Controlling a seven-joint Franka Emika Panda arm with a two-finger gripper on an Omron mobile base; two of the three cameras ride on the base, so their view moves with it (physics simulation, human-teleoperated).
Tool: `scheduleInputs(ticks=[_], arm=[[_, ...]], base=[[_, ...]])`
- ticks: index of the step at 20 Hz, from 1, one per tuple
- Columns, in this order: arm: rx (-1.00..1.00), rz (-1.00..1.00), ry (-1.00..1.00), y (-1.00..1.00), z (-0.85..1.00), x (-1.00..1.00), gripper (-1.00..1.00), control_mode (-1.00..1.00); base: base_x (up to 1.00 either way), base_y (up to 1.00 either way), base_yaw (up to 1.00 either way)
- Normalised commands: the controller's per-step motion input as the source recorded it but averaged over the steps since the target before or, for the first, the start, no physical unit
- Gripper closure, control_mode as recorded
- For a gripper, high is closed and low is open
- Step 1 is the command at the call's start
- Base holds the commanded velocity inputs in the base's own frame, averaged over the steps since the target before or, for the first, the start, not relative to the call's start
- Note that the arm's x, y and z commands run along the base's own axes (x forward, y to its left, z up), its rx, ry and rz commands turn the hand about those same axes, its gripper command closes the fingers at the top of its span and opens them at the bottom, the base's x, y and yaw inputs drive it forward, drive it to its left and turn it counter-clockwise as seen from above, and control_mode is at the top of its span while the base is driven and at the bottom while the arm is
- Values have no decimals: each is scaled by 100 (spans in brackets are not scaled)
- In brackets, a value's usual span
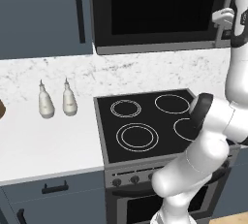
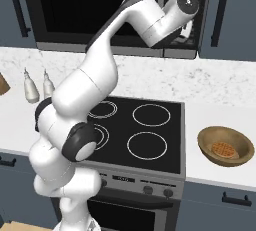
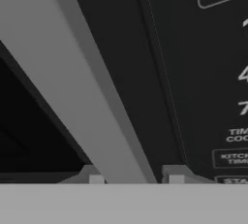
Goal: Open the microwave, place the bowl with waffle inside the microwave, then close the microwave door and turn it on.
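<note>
The black microwave (image 1: 160,14) hangs over the stove with the microwave door (image 2: 95,5) closed. My gripper (image 3: 133,175) is raised to the door's right edge, beside the keypad strip (image 3: 213,72). Its fingertips (image 3: 94,175) press against both sides of the grey vertical door handle (image 3: 72,72). From the base, the hand (image 1: 224,19) sits at the microwave's right side, also seen as the gripper (image 2: 187,29) from the other side. The tan bowl (image 2: 204,142) holding the waffle (image 2: 223,150) rests on the counter right of the stove, far below the hand.
A black stovetop (image 1: 145,121) with white rings lies under the microwave. Two white bottles (image 1: 46,102) stand on the counter to its left. Blue-grey cabinets (image 1: 43,14) flank the microwave. My arm's elbow (image 2: 75,140) hangs over the stove's front.
</note>
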Motion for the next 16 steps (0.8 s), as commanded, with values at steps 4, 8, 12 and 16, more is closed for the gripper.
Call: scheduleInputs(ticks=[4,8,12,16], arm=[[0,0,-15,26,-47,-1,100,-100],[3,-2,-28,38,-75,5,100,-100],[8,-13,-36,50,-88,29,100,-100],[0,-35,-12,31,-11,-79,100,-100]], base=[[0,0,0],[0,0,0],[0,0,0],[0,0,0]])
